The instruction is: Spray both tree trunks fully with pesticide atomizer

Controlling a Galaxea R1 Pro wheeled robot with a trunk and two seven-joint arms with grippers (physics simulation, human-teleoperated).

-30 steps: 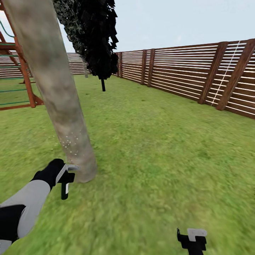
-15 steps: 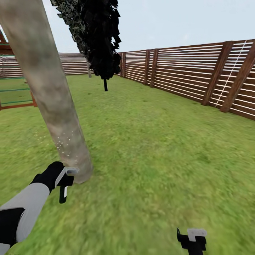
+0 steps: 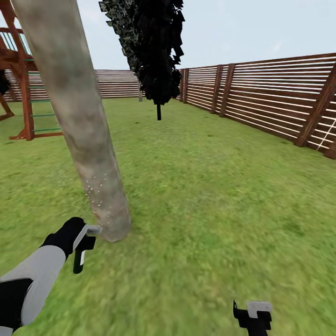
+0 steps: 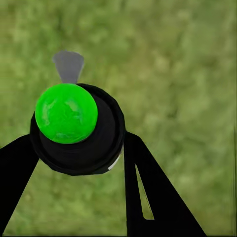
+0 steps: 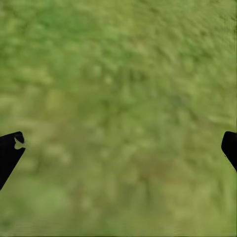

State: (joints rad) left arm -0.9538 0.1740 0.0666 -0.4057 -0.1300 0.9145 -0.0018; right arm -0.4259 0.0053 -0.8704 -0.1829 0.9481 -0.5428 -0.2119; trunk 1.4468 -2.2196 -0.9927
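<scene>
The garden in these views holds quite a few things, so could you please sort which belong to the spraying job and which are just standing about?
Job:
- pesticide atomizer, held in the left gripper
- tree trunk, speckled with droplets low down

Standing about:
- dark conifer
- wooden fence
- play frame
- right gripper, open over grass

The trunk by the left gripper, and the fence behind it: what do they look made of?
The tree trunk looks like smooth matte bark, mottled beige-grey, with small pale specks low down, possibly spray. The fence looks like reddish-brown stained wood: thin horizontal slats with light between them, on thicker posts. Being renders, both are surface looks only.
</scene>
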